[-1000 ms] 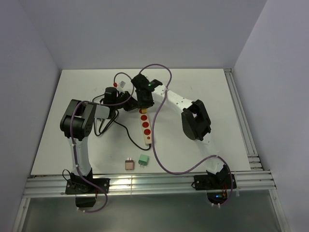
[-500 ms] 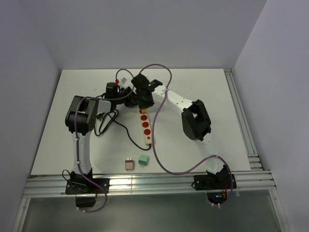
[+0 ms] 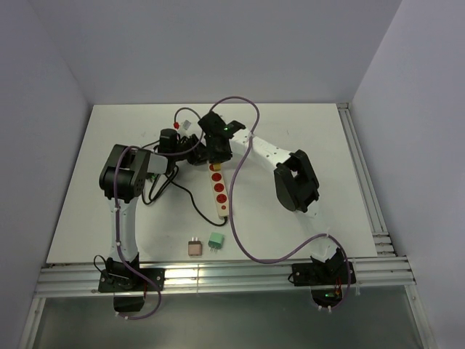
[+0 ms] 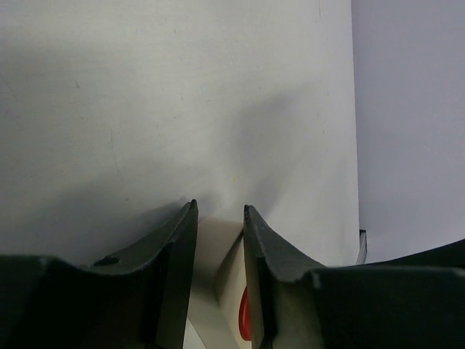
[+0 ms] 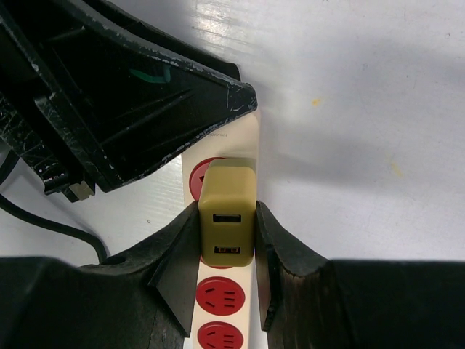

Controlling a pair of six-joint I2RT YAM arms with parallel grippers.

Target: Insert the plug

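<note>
From above, a white power strip [image 3: 219,198] with red sockets lies lengthwise near the middle of the table [image 3: 312,131]. Its far end sits under the two grippers, which meet there. The right gripper [image 3: 214,154] is over that end, with the yellow plug [image 3: 215,167] showing just below it on the strip's farthest socket. The left gripper [image 3: 192,149] reaches in from the left, just beside it. A black cord [image 3: 185,193] curls over the table to the left of the strip. Near the front edge, well apart from the strip, a tan adapter [image 3: 195,247] and a green adapter [image 3: 216,241] sit side by side.

In the left wrist view, the two dark fingers [image 4: 178,247] stand parted with a gap between them. They close on the end of the strip. The strip's pale end and part of a red socket show through the gap, between the fingers.

In the right wrist view, the fingers [image 5: 280,254] are clenched on the plug, one against each side. The plug stands upright on a red socket at the strip's end. Whether its prongs are fully seated cannot be told. The black body of the left gripper lies across the upper left, touching or nearly touching the strip's end.
</note>
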